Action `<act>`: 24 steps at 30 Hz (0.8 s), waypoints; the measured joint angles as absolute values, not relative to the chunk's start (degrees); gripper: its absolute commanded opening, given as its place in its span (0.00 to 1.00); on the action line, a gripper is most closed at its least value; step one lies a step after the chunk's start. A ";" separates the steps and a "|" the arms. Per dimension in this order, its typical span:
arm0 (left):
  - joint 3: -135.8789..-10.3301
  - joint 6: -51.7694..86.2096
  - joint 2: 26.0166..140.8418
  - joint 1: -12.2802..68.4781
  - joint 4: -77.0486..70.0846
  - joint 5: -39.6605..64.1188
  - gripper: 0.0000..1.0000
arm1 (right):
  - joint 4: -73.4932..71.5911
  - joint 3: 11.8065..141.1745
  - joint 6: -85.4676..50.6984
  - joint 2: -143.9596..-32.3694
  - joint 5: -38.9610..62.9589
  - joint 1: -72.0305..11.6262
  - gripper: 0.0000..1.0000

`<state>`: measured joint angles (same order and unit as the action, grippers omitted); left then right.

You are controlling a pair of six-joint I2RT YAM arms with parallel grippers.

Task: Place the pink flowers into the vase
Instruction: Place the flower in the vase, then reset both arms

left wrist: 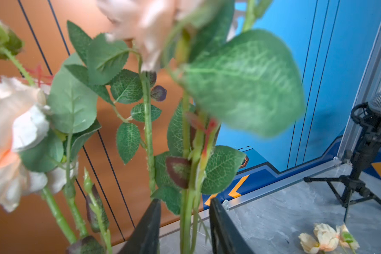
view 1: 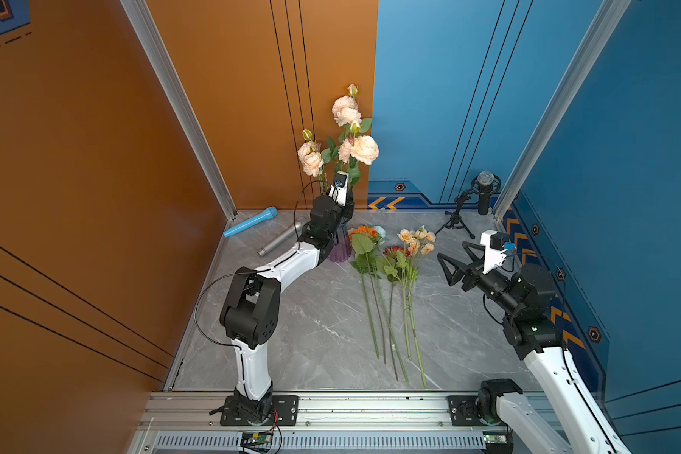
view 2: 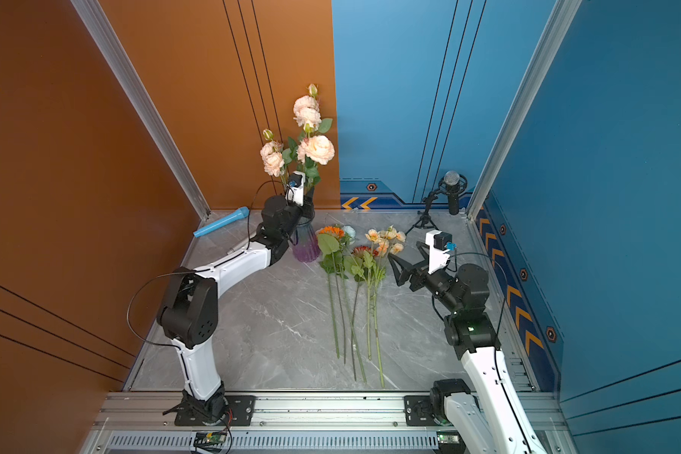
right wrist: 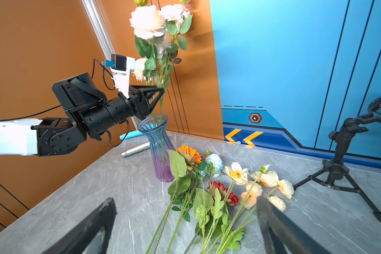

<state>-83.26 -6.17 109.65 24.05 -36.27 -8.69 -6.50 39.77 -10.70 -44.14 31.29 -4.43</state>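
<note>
Pink flowers (view 1: pixel 364 149) are stood in the vase (right wrist: pixel 161 154); left tool (left wrist: pixel 185 200) is parted around stems (left wrist: pixel 186 224), likely for release; right tool (right wrist: pixel 185 199) is spread idle.

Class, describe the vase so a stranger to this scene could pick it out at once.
Find the seam in the back wall where the orange half meets the blue half. On the grey table before it, beside the loose flowers lying flat, stands the vase. Alone there it is glass: ribbed, blue top fading to purple base, pink flowers upright in it.
</note>
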 measured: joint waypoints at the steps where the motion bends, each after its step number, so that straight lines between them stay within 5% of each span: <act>1: -83.11 -6.26 109.65 24.08 -36.32 -9.04 0.55 | -6.44 39.77 -10.66 -44.14 31.29 -4.43 1.00; 6: -81.65 -6.57 109.62 24.56 -36.64 -10.70 0.72 | -6.42 39.77 -10.66 -44.14 31.29 -4.32 1.00; 15: -74.37 -7.70 103.00 27.94 -36.21 -12.95 0.85 | -6.52 39.77 -10.85 -44.21 30.55 -4.16 1.00; 18: -71.37 -8.75 98.06 30.13 -36.53 -13.65 0.98 | -6.96 39.64 -10.98 -44.77 28.62 -4.16 1.00; 24: -58.43 -8.05 85.71 32.32 -37.60 -13.96 0.98 | -11.11 35.38 -11.18 -46.11 23.42 -4.10 1.00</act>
